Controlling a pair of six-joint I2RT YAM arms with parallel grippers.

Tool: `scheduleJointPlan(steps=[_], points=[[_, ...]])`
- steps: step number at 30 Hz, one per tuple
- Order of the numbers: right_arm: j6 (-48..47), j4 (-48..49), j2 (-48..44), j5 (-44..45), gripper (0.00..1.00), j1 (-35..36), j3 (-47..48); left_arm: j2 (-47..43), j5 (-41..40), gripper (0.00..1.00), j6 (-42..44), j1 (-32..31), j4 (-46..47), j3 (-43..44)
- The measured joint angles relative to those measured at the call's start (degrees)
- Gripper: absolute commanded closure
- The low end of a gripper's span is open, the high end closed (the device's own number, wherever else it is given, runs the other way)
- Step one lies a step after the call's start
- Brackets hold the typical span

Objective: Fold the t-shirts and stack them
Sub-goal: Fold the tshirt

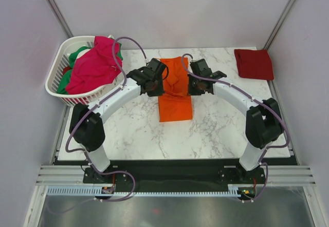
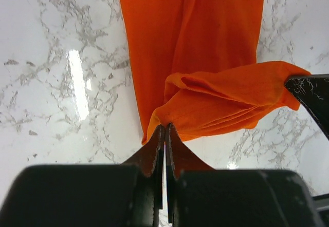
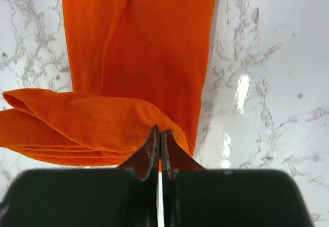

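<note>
Seen from above, both arms are bent inward over the white marble table. Four shirts are counted: a bright orange cloth t-shirt at the centre, a folded dark red t-shirt at the far right, and a magenta-pink t-shirt and a green t-shirt in a white slatted plastic basket.

In the left wrist view, the left pincer is pinched tight on a lifted orange fold.

In the right wrist view, the right pincer is pinched on the fold's other end.

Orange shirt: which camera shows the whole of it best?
The top external view: only it shows the orange t-shirt at full length, a long strip on the table. The wrist views give close-ups: the left gripper and right gripper each pinching a lifted corner.
</note>
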Motion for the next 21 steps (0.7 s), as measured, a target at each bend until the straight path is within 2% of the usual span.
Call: scheduleJointPlan(steps=[2,3,4,5,6,9,12,17,21], points=[[-0.4,0.1,2.6,-0.4,0.96,-0.7,2.3,2.6,0.3,0.97,1.2,1.2,0.0,2.2],[-0.6,0.1,4.1,-0.6,0.74,-1.1,3.5,4.0,0.5,0.96,1.8,1.8,0.0,3.2],[-0.4,0.1,5.6,-0.9,0.52,-1.5,4.9,5.4,1.0,0.89,2.3,2.5,-0.1,4.3],[-0.6,0.1,7.3,-1.4,0.14,-2.0,6.4,7.3,1.4,0.82,3.0,3.3,-0.3,6.0],[-0.6,0.2,9.2,-1.6,0.04,-2.5,7.8,9.2,1.7,0.60,3.7,4.0,-0.1,7.5],[-1.1,-0.6,15.0,-1.3,0.02,-4.1,13.3,16.4,3.8,0.31,5.4,6.7,-1.3,13.9],[-1.0,-2.3,21.2,-1.0,0.02,-6.1,21.0,25.4,5.6,0.25,6.9,9.8,-2.7,24.0],[-1.0,-3.6,20.5,1.0,0.02,-8.6,23.7,30.9,6.3,0.24,9.7,13.0,-4.7,34.2],[-1.2,-1.2,11.0,1.2,0.02,-8.9,13.8,26.8,6.7,0.30,10.5,13.1,-4.4,32.1]])
